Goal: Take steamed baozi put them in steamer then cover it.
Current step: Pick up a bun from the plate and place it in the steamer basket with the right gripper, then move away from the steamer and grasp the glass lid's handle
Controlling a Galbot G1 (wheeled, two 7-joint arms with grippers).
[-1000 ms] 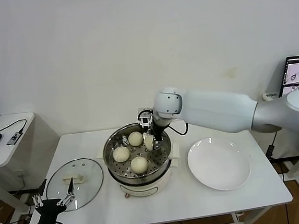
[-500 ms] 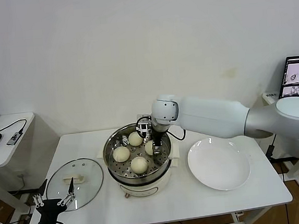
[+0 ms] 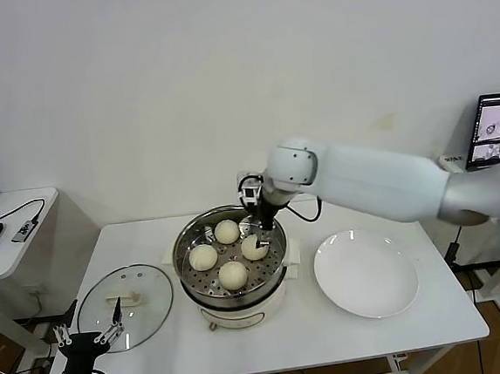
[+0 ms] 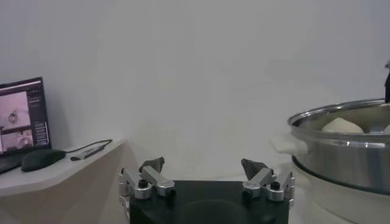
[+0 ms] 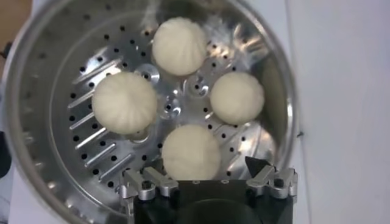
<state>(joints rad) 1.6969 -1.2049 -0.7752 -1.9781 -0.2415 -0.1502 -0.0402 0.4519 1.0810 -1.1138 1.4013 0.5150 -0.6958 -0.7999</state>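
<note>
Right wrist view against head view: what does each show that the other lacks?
Only the right wrist view looks straight down on the tray's holes, with the right gripper open and empty above the nearest bun. Only the head view shows the lid on the table left of the steamer, the bare plate to its right, and the left gripper parked near the lid. Both show four buns in the steamer.

Bare white wall point(image 3: 179, 79) behind white table point(image 3: 402, 327).
</note>
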